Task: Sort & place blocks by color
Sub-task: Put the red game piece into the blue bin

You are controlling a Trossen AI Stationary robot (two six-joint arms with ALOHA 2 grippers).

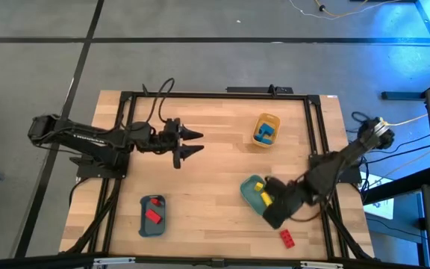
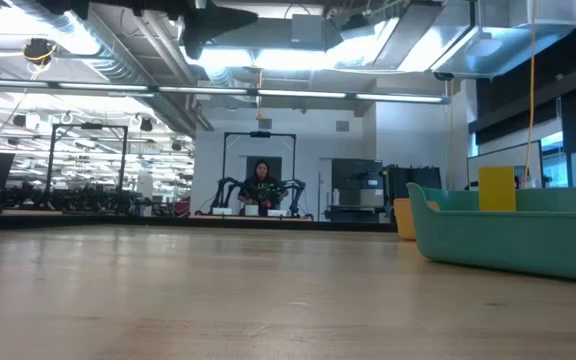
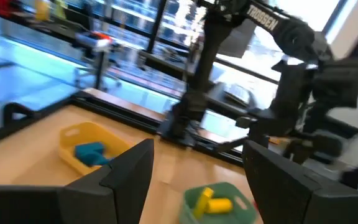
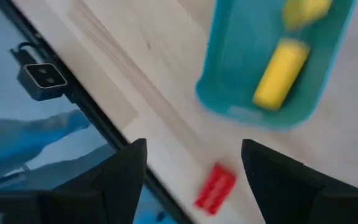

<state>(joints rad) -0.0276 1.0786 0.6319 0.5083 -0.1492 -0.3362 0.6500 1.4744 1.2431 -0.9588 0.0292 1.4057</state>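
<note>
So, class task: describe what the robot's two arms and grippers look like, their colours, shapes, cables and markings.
Both arms are dark, jointed segments. The left gripper ends in two pointed black fingers, broad and flat up close. The right gripper has matching black fingers. White TROSSEN lettering marks the right arm, and black cables loop behind the left arm's wrist.

The left arm stretches across the desk's far half, its claw (image 1: 192,143) spread wide and empty. The right arm bends down toward the near right side, its claw (image 4: 194,165) likewise parted, holding nothing.
</note>
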